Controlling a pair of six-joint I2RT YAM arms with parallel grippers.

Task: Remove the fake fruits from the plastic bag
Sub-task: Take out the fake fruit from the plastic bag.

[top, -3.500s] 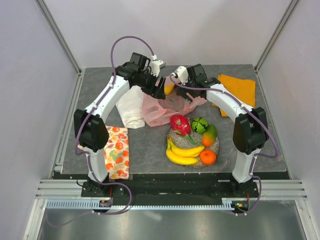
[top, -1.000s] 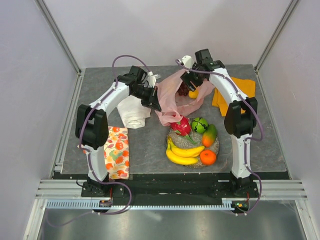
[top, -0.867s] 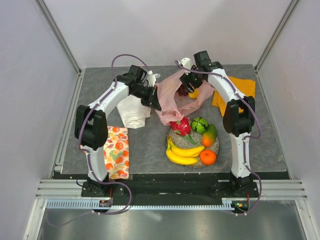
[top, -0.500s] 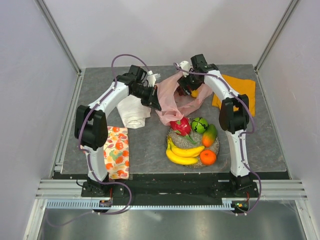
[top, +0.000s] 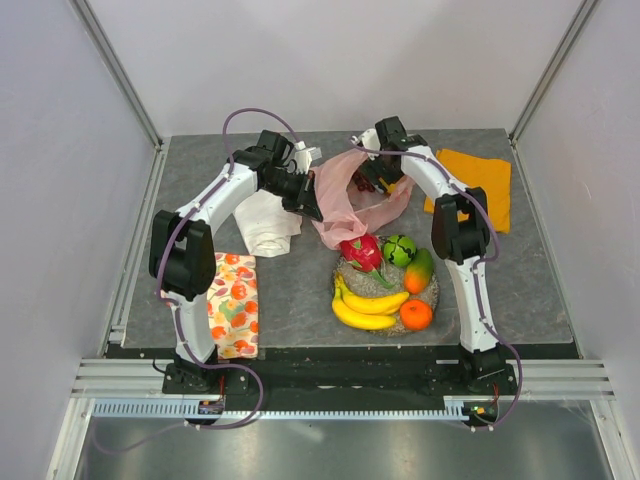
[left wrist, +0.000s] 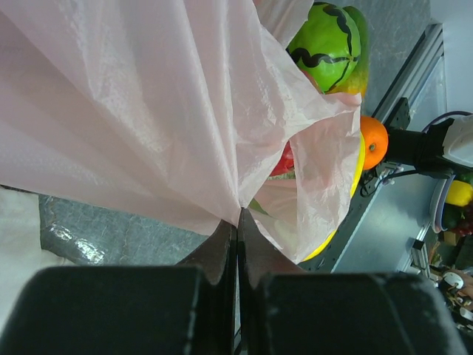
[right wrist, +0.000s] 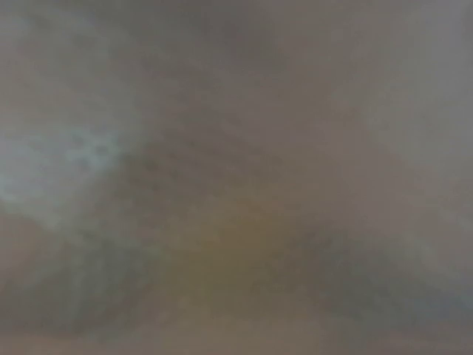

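Observation:
My left gripper [top: 312, 208] is shut on a pinched fold of the pink plastic bag [top: 340, 195] and holds its edge up; the left wrist view shows the jaws [left wrist: 238, 222] tight on the film [left wrist: 148, 111]. The right gripper [top: 372, 180] reaches down into the bag's mouth, beside dark grapes [top: 360, 184] and a yellow fruit [top: 394, 186]. Its jaws are hidden from above, and the right wrist view is only a brown blur. On the silver dish [top: 431, 294] lie a dragon fruit [top: 361, 250], a green round fruit [top: 399, 249], a mango [top: 419, 270], bananas [top: 368, 306] and an orange [top: 415, 314].
A white cloth [top: 265, 222] lies left of the bag. A fruit-patterned cloth [top: 236, 302] sits by the left arm's base, and an orange cloth [top: 478, 180] at the back right. Enclosure walls stand close on three sides.
The right gripper has gone down into the bag's mouth. The left gripper has moved down and sideways and shut on the raised bag edge.

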